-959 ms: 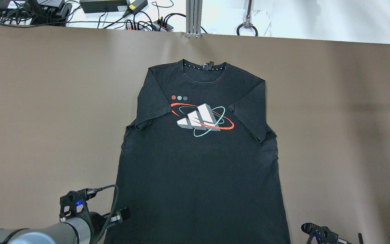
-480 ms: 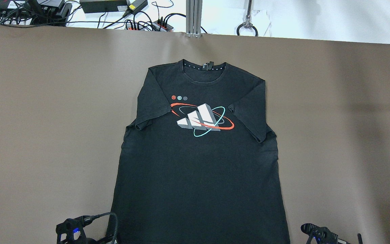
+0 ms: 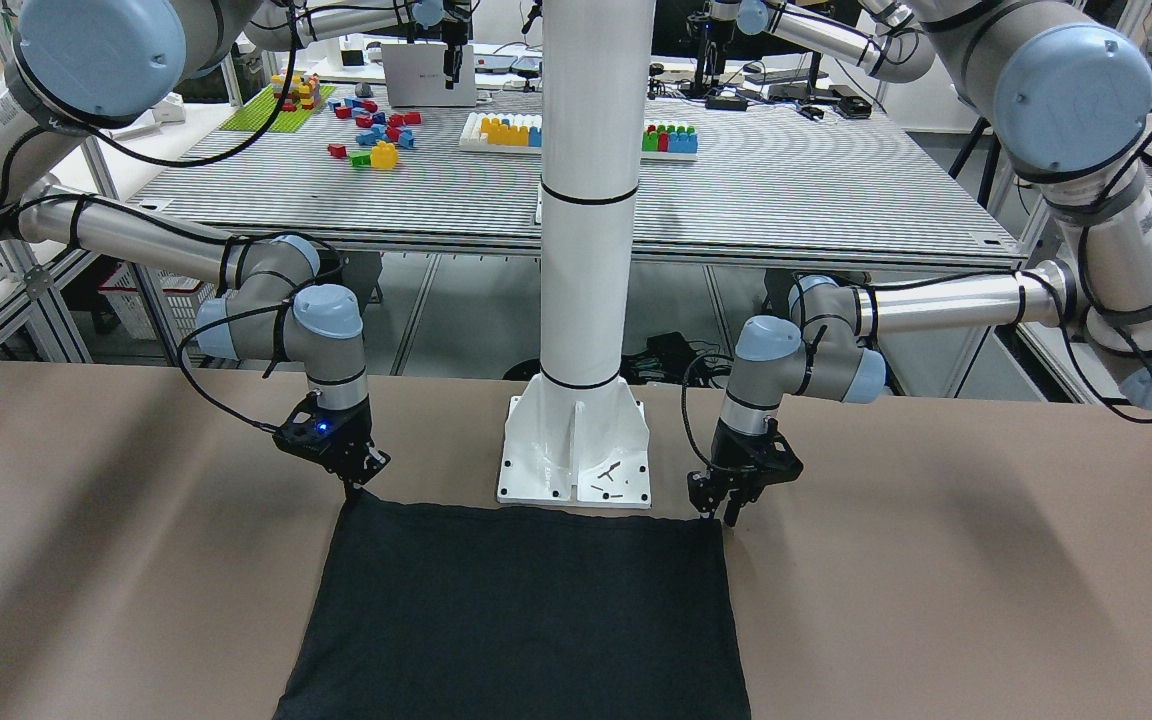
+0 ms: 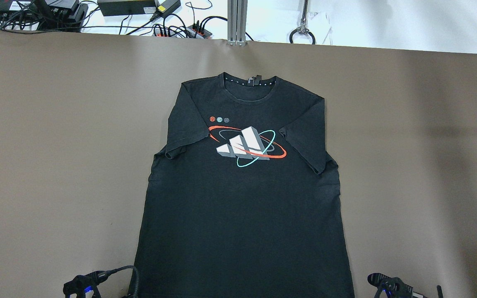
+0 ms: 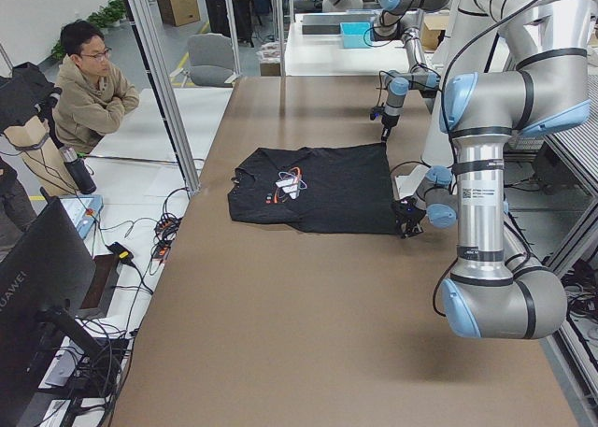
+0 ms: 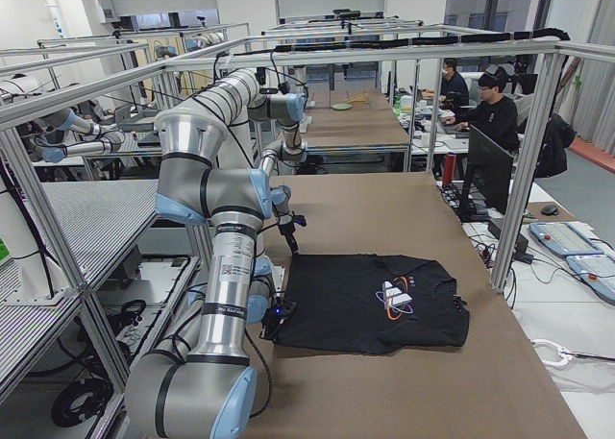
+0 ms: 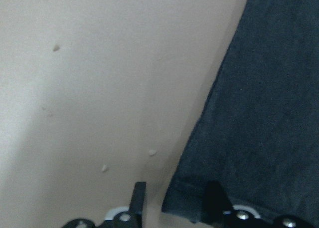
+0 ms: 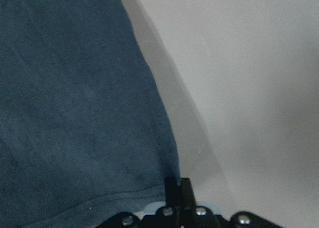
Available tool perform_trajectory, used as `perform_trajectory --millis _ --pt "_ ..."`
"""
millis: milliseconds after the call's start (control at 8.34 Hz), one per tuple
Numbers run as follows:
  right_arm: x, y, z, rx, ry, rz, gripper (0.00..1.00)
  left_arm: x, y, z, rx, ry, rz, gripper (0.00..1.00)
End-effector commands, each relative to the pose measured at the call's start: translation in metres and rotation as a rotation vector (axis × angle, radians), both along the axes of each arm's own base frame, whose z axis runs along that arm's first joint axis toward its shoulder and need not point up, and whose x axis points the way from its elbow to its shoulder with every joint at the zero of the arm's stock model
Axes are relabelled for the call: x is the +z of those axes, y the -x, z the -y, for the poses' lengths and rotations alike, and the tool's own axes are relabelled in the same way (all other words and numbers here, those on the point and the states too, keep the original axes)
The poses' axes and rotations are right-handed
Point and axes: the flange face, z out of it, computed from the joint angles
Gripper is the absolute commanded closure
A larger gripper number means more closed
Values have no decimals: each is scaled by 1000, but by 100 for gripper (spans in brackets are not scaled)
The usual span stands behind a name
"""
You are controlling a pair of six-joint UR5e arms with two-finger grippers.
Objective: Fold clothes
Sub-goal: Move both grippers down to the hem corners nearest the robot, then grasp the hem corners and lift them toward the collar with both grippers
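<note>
The clothes [image 4: 242, 207] are one black T-shirt with a printed logo, lying flat and face up on the brown table, collar at the far side and hem towards me. My left gripper [image 7: 174, 203] is open, with its fingers on either side of the hem's left corner. In the front-facing view that gripper [image 3: 719, 515] points down at the corner of the shirt [image 3: 526, 610]. My right gripper [image 8: 178, 190] is shut on the hem's other corner, fingers pressed together at the cloth's edge [image 8: 75, 98]. It [image 3: 351, 488] also points straight down.
The white pillar's base [image 3: 576, 450] stands just behind the hem, between my two grippers. Cables and power strips [image 4: 172, 29] lie past the table's far edge. Bare brown table [image 4: 56, 145] lies on both sides of the shirt. A person [image 5: 89, 81] sits beyond the table.
My left arm has drawn back towards the near table edge, and its forearm has left the overhead view. The shirt and my right arm have not moved.
</note>
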Motion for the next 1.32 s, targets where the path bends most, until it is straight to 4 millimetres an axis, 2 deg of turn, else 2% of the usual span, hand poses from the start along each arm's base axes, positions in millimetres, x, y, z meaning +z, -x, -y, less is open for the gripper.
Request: perform_trajectory --millis 0,360,480,600,839,959,1079,1199 --pt "1 -1 1 3 1 -2 100 -4 -2 -1 -3 9 -11 100" --pt "1 -1 1 2 0 -4 100 -12 8 3 -4 16 -30 100" --pt "1 -1 1 3 1 -2 100 -24 16 7 -6 17 -54 100" --pt "-7 -4 1 5 1 15 100 -38 36 12 -16 19 -75 100" --pt "-45 -25 1 -18 41 94 100 -81 75 11 11 41 -117 100" --pt "-63 -42 18 11 62 137 100 -102 90 13 7 42 -143 100" --pt "-69 -57 40 13 145 163 100 -113 94 37 -47 39 -167 100" --pt "-74 -87 87 63 237 205 100 -125 99 73 -94 57 -182 100"
